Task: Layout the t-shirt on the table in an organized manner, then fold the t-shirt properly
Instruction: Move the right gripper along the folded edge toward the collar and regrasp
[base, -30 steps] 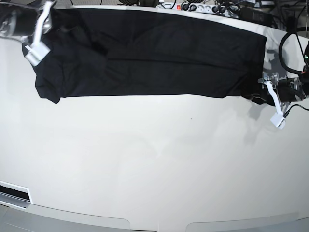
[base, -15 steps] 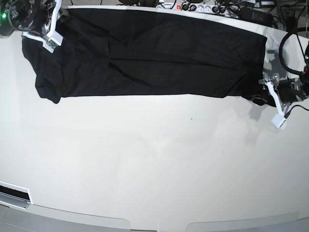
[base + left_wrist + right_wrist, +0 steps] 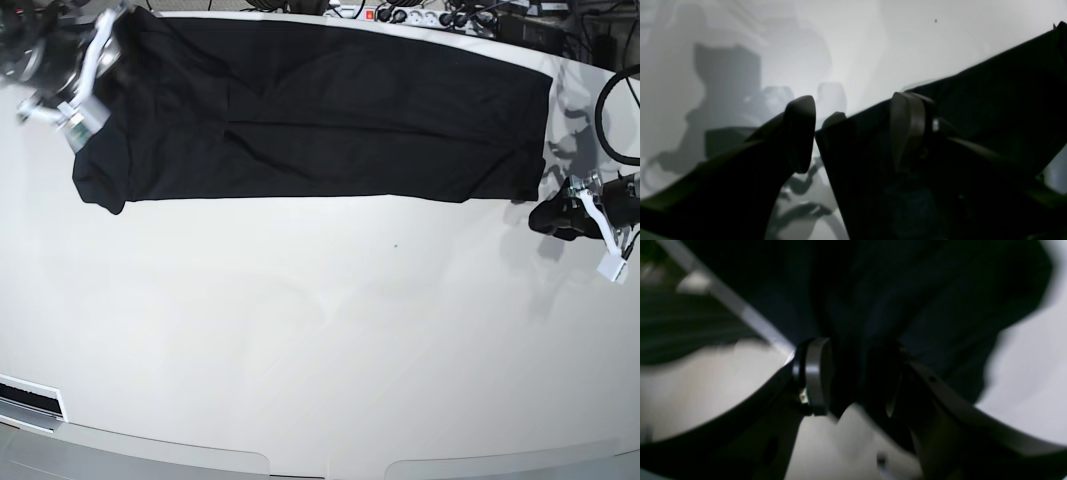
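A glossy white table point(image 3: 320, 330) fills nearly all of the base view, brightly and evenly lit, with soft grey shadows on it just beside the left gripper point(image 3: 600, 235). Beyond that gripper, along the far edge, lie a white power strip point(image 3: 415, 15) with a red switch, tangled dark cables point(image 3: 470, 18) and a black cable loop point(image 3: 603, 112). Well in front of the right gripper point(image 3: 60, 110), at the near curved edge, sits a dark slot point(image 3: 30, 400) with a grey band point(image 3: 150, 455) below it. The room behind the right gripper is dark and blurred
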{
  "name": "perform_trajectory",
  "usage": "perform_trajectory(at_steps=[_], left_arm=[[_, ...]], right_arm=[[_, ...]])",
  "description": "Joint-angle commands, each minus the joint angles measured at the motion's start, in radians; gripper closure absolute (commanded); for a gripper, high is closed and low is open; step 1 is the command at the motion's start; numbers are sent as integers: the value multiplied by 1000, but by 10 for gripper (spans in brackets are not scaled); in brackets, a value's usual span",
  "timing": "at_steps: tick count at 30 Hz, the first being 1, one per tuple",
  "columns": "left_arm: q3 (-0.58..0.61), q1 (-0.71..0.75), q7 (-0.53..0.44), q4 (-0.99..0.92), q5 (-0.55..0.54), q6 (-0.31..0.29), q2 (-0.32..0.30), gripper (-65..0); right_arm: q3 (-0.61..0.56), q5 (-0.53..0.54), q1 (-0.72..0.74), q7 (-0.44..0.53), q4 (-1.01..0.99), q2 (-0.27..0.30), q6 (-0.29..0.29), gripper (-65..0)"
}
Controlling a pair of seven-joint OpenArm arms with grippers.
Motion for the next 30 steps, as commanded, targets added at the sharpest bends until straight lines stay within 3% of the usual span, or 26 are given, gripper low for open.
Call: perform_trajectory(at_steps=[1, 3, 6, 10, 21, 30], left_arm=[[-12, -16, -15, 12, -21, -6, -25, -362], [-12, -16, -14, 12, -20, -6, -25, -362], [-12, -17, -16, 12, -21, -6, -24, -362], [-12, -16, -18, 12, -21, -6, -21, -362], [-12, -16, -19, 12, -21, -6, -21, -362], [-12, -16, -19, 12, -21, -6, -21, -362]], right_arm=[[30, -6, 0, 57, 13, 14, -27, -274], [50, -49, 14, 133, -1, 6, -91, -274], [49, -103, 89, 143, -70, -34, -126, -275], [49, -102, 219, 166, -234, -77, -102, -331], [48, -143, 511, 174, -673, -207, 37, -334], [48, -433, 584, 312, -862, -207, -49, -335]])
